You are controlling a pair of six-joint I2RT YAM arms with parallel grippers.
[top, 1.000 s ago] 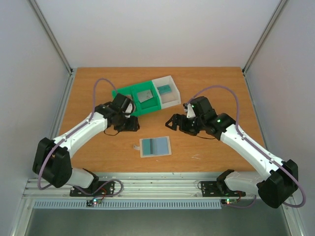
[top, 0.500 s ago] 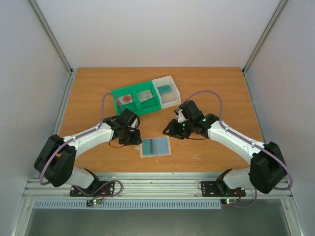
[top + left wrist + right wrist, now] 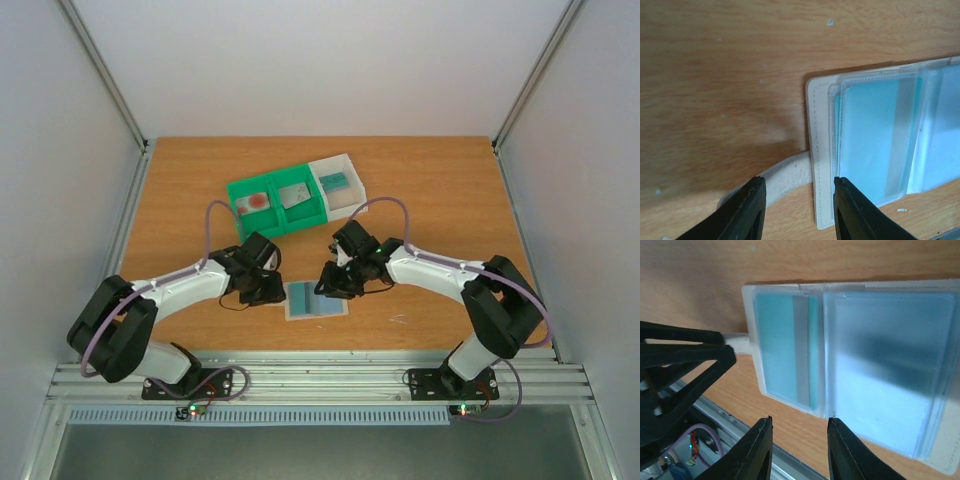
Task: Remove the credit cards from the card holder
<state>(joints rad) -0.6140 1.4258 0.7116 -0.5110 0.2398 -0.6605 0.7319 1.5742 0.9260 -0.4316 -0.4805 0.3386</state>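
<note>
**Cards in slick sleeves: a light, floppy holder to pin and strip**

The card holder (image 3: 316,298) lies open and flat close to the worktop's (image 3: 450,200) near edge, about mid-width. A teal card (image 3: 870,145) shows through one clear plastic sleeve and a paler blue card (image 3: 885,370) through the next.

The left gripper (image 3: 799,186) stands at the holder's beige short edge, jaws partly apart astride the tab (image 3: 785,172), with nothing visibly clamped. The right gripper (image 3: 799,424) hangs over the fold between the sleeves, jaws likewise partly apart and empty.

The holder looks thin, soft and nearly weightless, so it would probably slide or lift with any pull. Its stitched edge or tab is the likely place to hold it down. The cards are stiff but slick, and best pinched at whatever exposed edge shows at a sleeve's mouth.

A green tray (image 3: 240,195) and a white tray (image 3: 345,165) sit nearer the worktop's middle.
</note>
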